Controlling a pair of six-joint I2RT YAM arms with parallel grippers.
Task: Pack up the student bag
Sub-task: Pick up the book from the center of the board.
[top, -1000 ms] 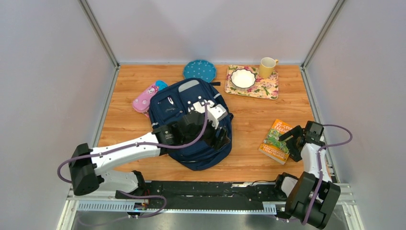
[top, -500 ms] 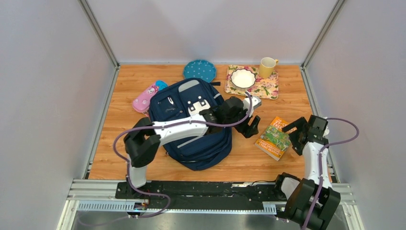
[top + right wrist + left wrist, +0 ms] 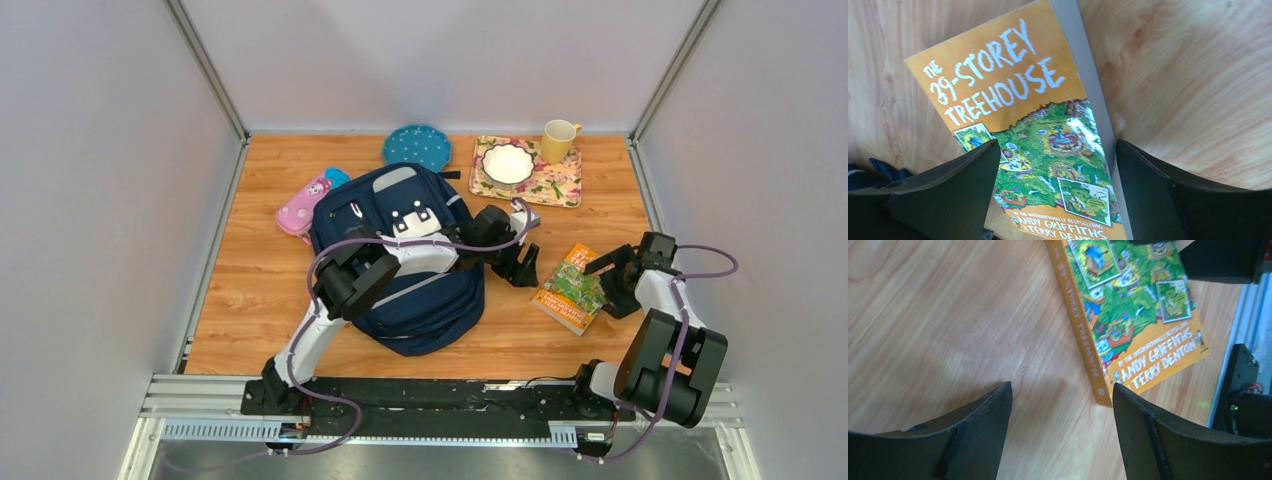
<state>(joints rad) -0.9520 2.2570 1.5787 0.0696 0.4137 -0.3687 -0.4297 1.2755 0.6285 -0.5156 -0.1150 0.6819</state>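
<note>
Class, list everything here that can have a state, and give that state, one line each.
student bag, lying flat, front side up.
book, closed, flat, cover up.
left gripper, open, over bare wood beside the book.
right gripper, open, over the book.
cup, upright on the tray.
bowl, upright, looks empty.

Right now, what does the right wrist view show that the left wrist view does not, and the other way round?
Only the right wrist view shows the title, The 39-Storey Treehouse, on the book's cover, and its grey page edge. Only the left wrist view shows the book's orange spine and a pale metal strip past the table's edge. Both show the book on the wooden table, the authors' names, and the view's own open hand: the left hand and the right hand.
</note>
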